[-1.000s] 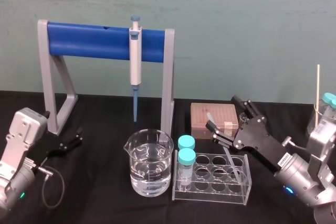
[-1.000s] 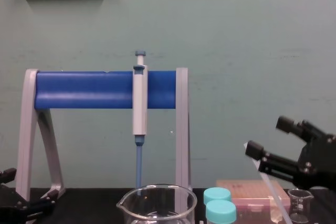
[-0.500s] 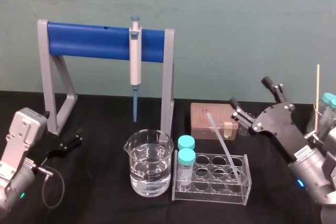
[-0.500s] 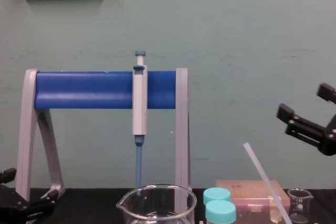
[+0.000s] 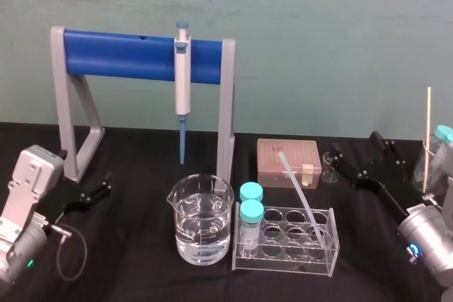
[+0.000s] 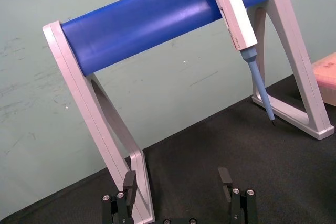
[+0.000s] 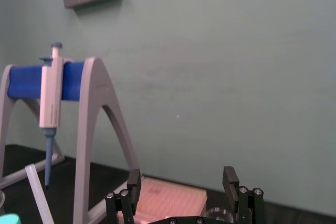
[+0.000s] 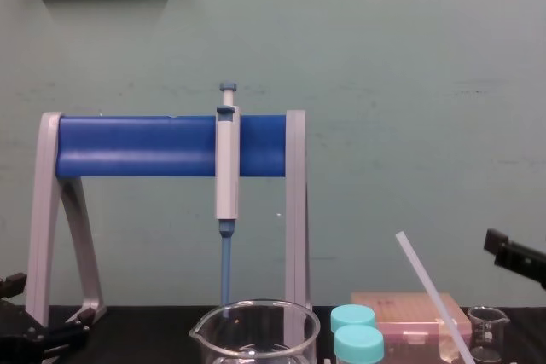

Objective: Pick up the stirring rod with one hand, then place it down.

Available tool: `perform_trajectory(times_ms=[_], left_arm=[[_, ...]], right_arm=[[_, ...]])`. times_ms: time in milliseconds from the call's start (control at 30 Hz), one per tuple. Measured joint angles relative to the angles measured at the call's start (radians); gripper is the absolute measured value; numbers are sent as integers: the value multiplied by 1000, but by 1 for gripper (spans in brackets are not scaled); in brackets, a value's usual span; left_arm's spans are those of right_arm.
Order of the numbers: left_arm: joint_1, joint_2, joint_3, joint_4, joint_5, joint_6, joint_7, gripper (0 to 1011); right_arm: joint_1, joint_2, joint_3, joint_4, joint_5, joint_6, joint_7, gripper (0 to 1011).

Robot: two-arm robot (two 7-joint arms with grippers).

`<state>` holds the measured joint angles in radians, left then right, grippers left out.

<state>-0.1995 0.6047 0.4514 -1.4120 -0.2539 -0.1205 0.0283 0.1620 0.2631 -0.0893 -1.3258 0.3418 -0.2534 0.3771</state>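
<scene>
The stirring rod (image 5: 301,192) stands tilted in the clear tube rack (image 5: 283,261). Its lower end sits in a right-hand well and its upper end leans back toward the pink box (image 5: 301,152). Nothing grips it. The right hand (image 5: 354,143) hovers apart from it, beside the small beaker (image 5: 329,164), fingers spread and empty. The left hand (image 5: 106,182) sits low near the stand's foot (image 5: 74,167), fingers apart.

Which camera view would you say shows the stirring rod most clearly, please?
The head view: the stirring rod shows along its whole length, leaning in the clear tube rack. The chest view shows its upper part; the right wrist view catches a short stretch.
</scene>
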Motion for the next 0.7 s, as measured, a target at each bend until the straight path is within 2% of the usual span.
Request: perform_trajectory(times_ms=[67,233,700], left_arm=[[0,0,0,0,0,0,0,1000],[0,0,0,0,0,0,0,1000],[0,0,0,0,0,0,0,1000]], right_arm=[[0,5,-6,-3,12,44,-2,1000],[2,10,-15,-3,25,68,-1,1000],[1,9,-13,-3,23,68,-1,1000]])
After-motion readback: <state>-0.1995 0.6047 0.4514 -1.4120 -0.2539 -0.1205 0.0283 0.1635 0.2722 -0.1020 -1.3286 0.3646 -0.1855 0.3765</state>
